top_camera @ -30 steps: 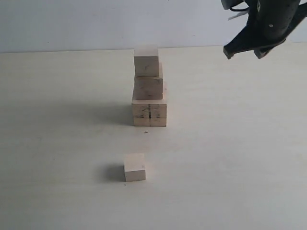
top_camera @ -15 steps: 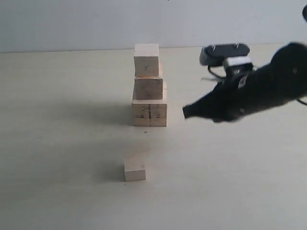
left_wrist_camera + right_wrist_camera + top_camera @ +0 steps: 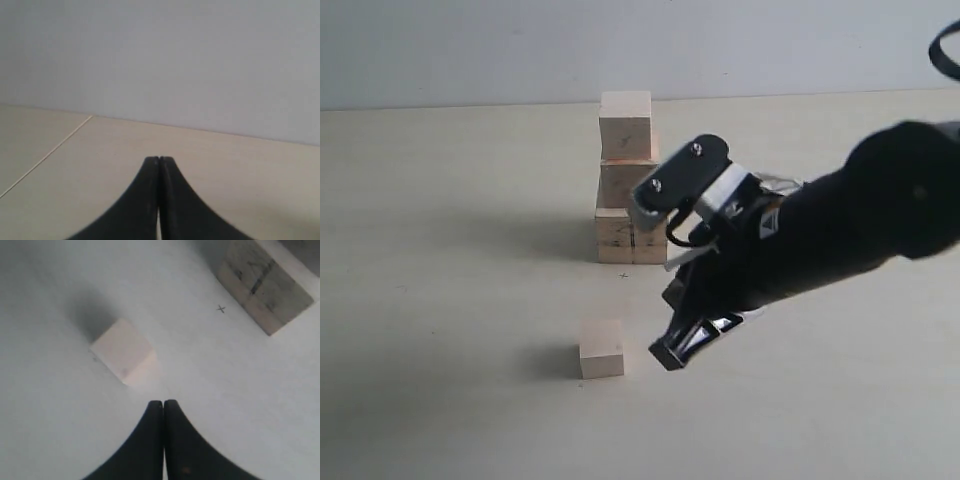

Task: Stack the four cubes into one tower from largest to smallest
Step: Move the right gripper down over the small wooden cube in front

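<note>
Right gripper [image 3: 672, 353], fingers clenched on nothing, lower centre, just right of the smallest cube [image 3: 602, 349]. The tower [image 3: 625, 125], three cubes high, stands upper centre. Left gripper [image 3: 159, 160] is likewise clenched and empty.

Tower [image 3: 620, 185] of 3 pale wood cubes, biggest at btm; smallest cube [image 3: 601, 349] sits apart, upright, unstacked.

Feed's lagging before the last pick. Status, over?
Right gripper low beside smallest cube, jaws shut, not touching. Left gripper shut, empty. Three-cube tower standing. Nothing between gripper and cube.
</note>
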Robot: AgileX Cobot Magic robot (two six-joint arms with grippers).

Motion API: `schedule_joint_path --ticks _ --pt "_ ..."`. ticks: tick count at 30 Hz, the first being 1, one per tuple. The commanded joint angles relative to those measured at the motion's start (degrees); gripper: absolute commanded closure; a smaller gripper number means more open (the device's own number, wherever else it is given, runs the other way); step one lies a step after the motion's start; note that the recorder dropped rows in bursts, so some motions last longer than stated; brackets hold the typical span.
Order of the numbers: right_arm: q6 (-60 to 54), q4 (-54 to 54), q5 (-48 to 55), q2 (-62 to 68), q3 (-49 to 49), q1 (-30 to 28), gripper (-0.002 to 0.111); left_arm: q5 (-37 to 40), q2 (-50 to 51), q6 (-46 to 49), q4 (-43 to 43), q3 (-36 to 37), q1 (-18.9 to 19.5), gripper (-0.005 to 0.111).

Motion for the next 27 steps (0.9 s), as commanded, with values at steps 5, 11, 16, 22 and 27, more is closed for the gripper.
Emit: schedule_joint_path --ticks 5,11,16,22,27 --pt "-12.4 4.1 27.7 10.1 -18.1 1.2 0.108 0.4 -6.6 5.8 -2.6 0.1 -0.3 0.107" --pt "-22.1 4.4 30.8 15.9 -25.6 1.2 0.103 27.9 -13.6 17.2 -1.4 -1.0 -0.3 0.107" --pt "-39.4 6.9 30.8 18.1 -27.2 1.2 0.07 39.3 -12.8 10.5 -1.7 1.2 -0.3 0.107" --pt "-45.8 6.9 30.4 21.4 -27.3 1.2 0.038 38.8 -12.7 5.4 -1.1 2.2 -0.3 0.107" --pt "-47.3 5.7 23.4 24.7 -27.3 1.2 0.038 39.0 -12.7 5.5 -1.1 2.2 -0.3 0.107"
